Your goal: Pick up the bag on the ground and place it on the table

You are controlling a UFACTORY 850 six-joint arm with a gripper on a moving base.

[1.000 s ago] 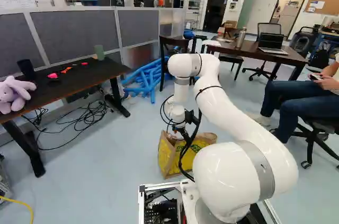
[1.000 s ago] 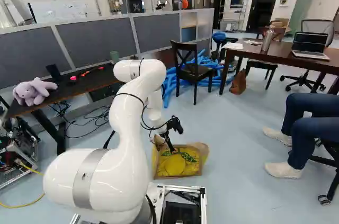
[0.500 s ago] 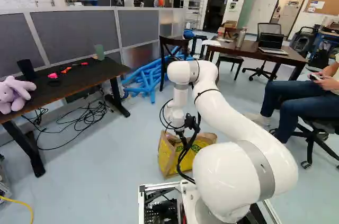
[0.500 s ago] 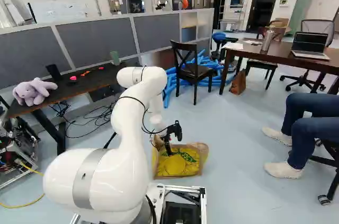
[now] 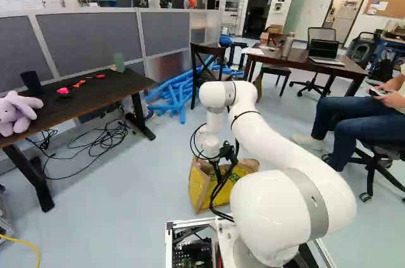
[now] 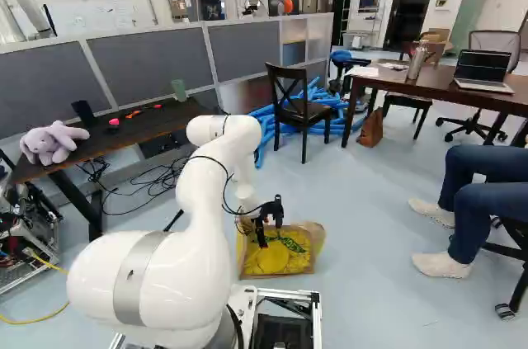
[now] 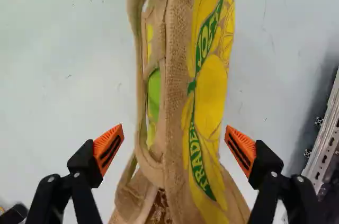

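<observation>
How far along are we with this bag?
Positioning looks done: the gripper is open, its fingers straddling the bag. In hand: nothing yet; the bag stands on the floor. Left: grip, lift, carry and set down, on the black table or brown table; I can't tell which.

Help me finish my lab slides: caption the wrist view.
Open jaws, orange pads apart, aimed at a tan and yellow bag on the floor.

Left and right on my base [image 6: 317,316], behind my arm [image 6: 198,192], two views look ahead and slightly down, sharing the bag [image 6: 285,259] and floor [image 6: 371,217]. My wrist view looks down my claw [image 6: 262,243], close over that bag.
</observation>
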